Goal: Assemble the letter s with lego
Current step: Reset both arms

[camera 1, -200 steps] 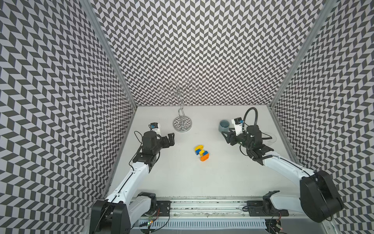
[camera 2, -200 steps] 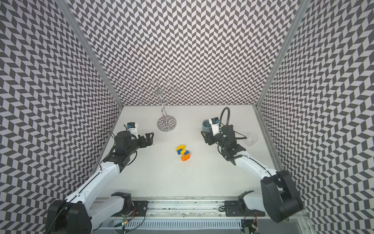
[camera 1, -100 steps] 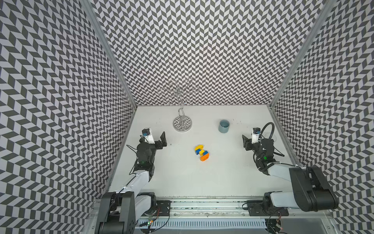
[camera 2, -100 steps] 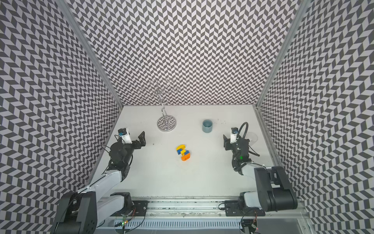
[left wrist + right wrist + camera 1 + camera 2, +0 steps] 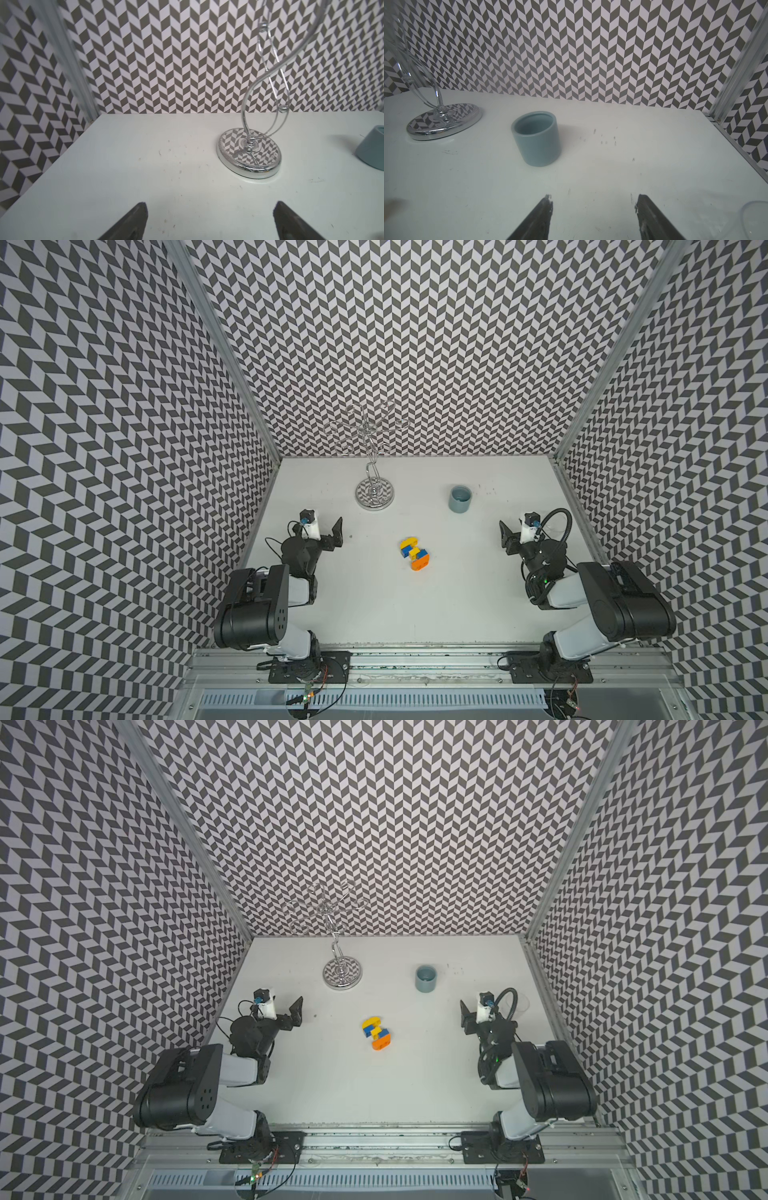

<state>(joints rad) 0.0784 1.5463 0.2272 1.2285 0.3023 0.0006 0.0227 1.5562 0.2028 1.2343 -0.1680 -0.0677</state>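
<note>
Right, L gripper [image 5: 210, 204] first: jaws spread wide, nothing between them, just bare table [image 5: 145, 166] ahead w/ the chrome stand [image 5: 248, 153] beyond. R gripper [image 5: 594, 197]: jaws apart too, a bit narrower, also empty. The grey cup [image 5: 536, 138] stands ahead of it, well clear, untouched.

Vs a sec ago, both arms have pulled back. R was reaching up beside the cup and L was stretched in toward the middle. Now you've got both folded over their bases at the near edge, L on the left side, R on the right, each pointing at the far wall.

The letter s [image 5: 414, 553] hasn't budged. It lies flat mid-table, between the two grippers and well apart from both, nearer than stand & cup. Yellow is at the far end, blue and yellow are between, and orange is at the near end. All the lego looks joined, w/ no loose brick in both top views.

My read: the build's done and the arms are parking. What's left for you is to check the zigzag reads as an S & the joints are pressed home. Can't judge that from this height.
</note>
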